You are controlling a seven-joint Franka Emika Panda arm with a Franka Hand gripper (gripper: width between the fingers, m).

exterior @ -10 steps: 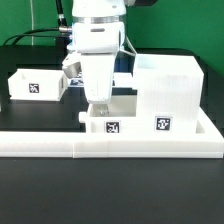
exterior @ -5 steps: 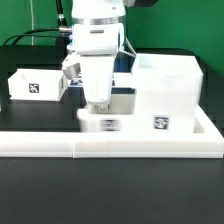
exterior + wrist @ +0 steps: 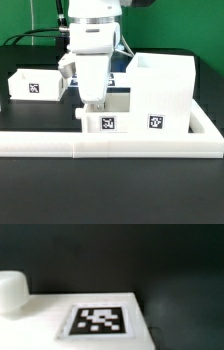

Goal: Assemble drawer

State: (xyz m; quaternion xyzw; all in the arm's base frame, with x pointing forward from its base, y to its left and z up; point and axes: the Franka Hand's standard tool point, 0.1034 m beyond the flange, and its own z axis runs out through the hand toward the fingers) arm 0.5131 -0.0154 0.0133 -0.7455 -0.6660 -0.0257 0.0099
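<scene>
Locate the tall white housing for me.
The tall white housing stands on the exterior view's right, with the small tagged drawer beside it toward that view's centre, under the gripper.

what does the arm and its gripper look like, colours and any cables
The arm is glossy white and rounded. Its gripper has a boxy white body that tapers downward. In the wrist view, one finger shows as a white, round-topped block. A thin white cable runs beside the gripper body. No tags or lettering are visible on it.
</scene>
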